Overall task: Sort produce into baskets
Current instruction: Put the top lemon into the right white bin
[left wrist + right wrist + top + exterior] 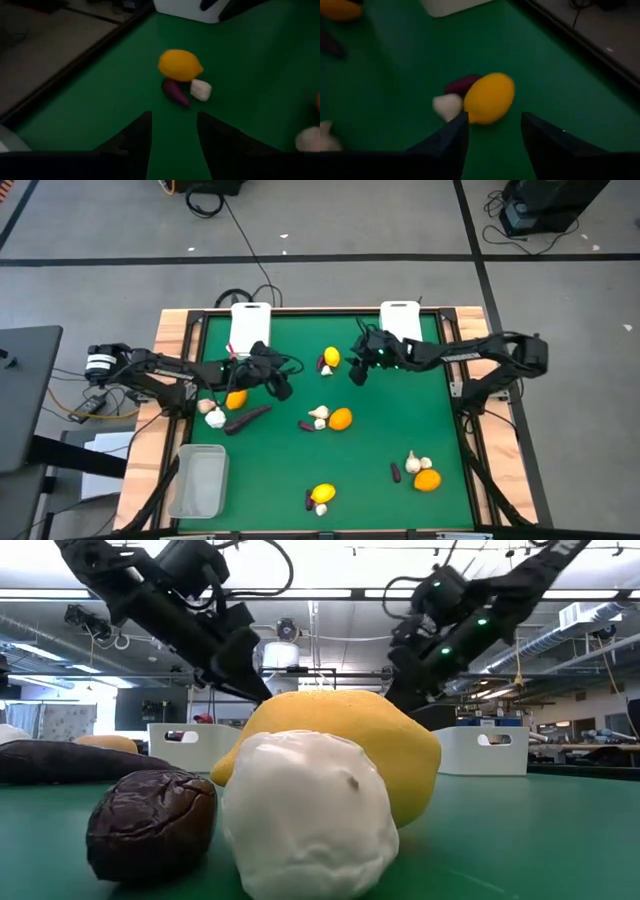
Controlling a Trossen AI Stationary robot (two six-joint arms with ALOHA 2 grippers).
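A yellow lemon [331,357] lies on the green table with a small purple eggplant [322,364] and a garlic bulb [327,370] against it. My right gripper [358,372] is open and empty just right of this cluster. In the right wrist view the lemon [489,97] lies just ahead of its fingers [495,130]. My left gripper [280,385] is open and empty, left of the cluster. The same lemon [180,65] shows farther off in the left wrist view. Two white baskets [251,325] [400,318] stand at the far edge, and a clear one [198,480] at the near left.
Other groups lie about the table. An orange [236,399], garlic [213,417] and long eggplant [248,418] lie under the left arm. An orange group [340,418] lies mid-table and another [427,479] near right. A lemon group [322,493] lies at the near edge.
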